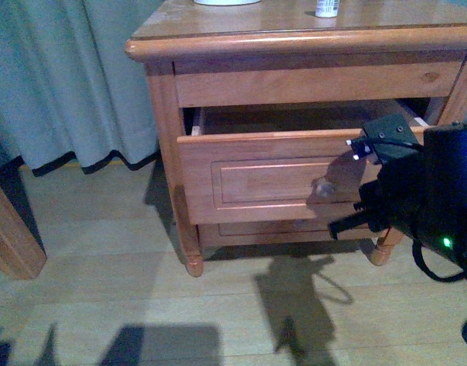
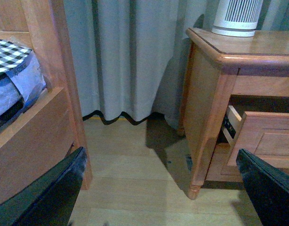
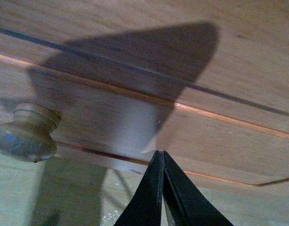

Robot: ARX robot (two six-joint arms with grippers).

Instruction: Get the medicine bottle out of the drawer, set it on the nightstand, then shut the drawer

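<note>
The medicine bottle [image 1: 327, 8] stands on the glossy top of the nightstand [image 1: 218, 47], near the front edge and only its lower part inside my front view, so I judge that part of the job done. What remains is the drawer [image 1: 256, 179]: it hangs pulled out, the dark gap above its front panel showing the opening behind.

My right gripper [image 3: 161, 157] is up against that panel front with its jaws pressed together on nothing, the tips meeting in a single point. I read that as a pushing posture: a closed wedge gives one firm contact on flat wood. In the right wrist view the tips sit at the lower border of the recessed panel, beside the round knob [image 3: 25, 138] and clear of it, so the push would land on the panel itself, not on the knob. Whether the tips truly touch the wood I cannot tell.

My left gripper [image 2: 163, 188] hangs low and away from the cabinet with its fingers [image 2: 50, 195] spread wide, holding nothing and looking past the nightstand's side toward the curtain [image 2: 130, 56] and bed frame [image 2: 40, 127]. A white ribbed device [image 2: 237, 17] sits on the nightstand top, away from any contact.
</note>
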